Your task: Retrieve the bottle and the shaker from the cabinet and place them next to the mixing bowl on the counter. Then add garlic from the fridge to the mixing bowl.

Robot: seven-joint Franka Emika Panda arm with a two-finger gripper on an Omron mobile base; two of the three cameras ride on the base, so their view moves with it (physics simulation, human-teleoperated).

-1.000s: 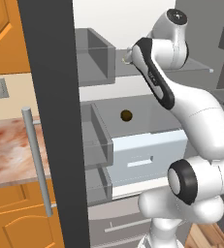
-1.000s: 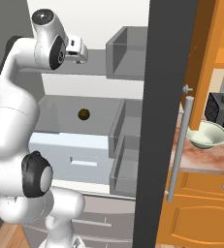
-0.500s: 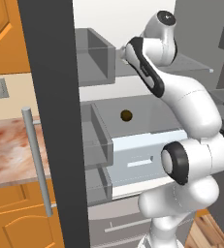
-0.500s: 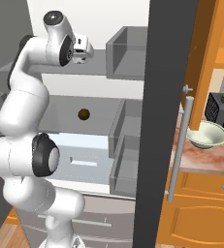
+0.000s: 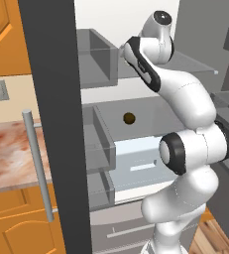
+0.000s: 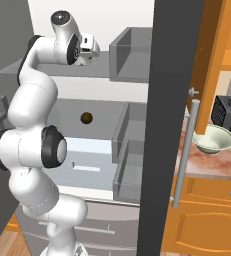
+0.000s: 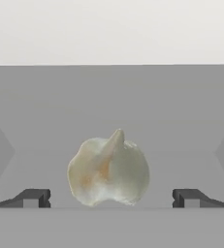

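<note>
In the hand view my tool [image 7: 111,198] sits at the bottom of the frame with its two dark fingertips [image 7: 33,198] spread as wide as they go, one at the lower left and one at the lower right, and nothing held between them. Just beyond, in the lower middle of that frame, the garlic [image 7: 108,170] lies on a grey shelf [image 7: 181,121], a pale bulb with a faint orange tinge and its pointed tip toward the top of the frame. It falls in the gap between the fingertips, but I cannot tell whether they are level with it or short of it. Behind it the shelf runs back to a white wall across the top of the frame.

In the left base view my arm [image 5: 185,149] rises from the lower right and bends to the upper middle, the hand reaching into the open fridge [image 5: 136,149] at an upper shelf. A small brown round thing [image 5: 129,118] sits in the middle of the frame on a lower level. The dark fridge door [image 5: 51,124] stands at the left.

In the right base view, at the far right edge past the door, the mixing bowl [image 6: 214,140] rests on the marbled bench [image 6: 207,162], with a dark toaster [image 6: 229,115] just behind it.
</note>
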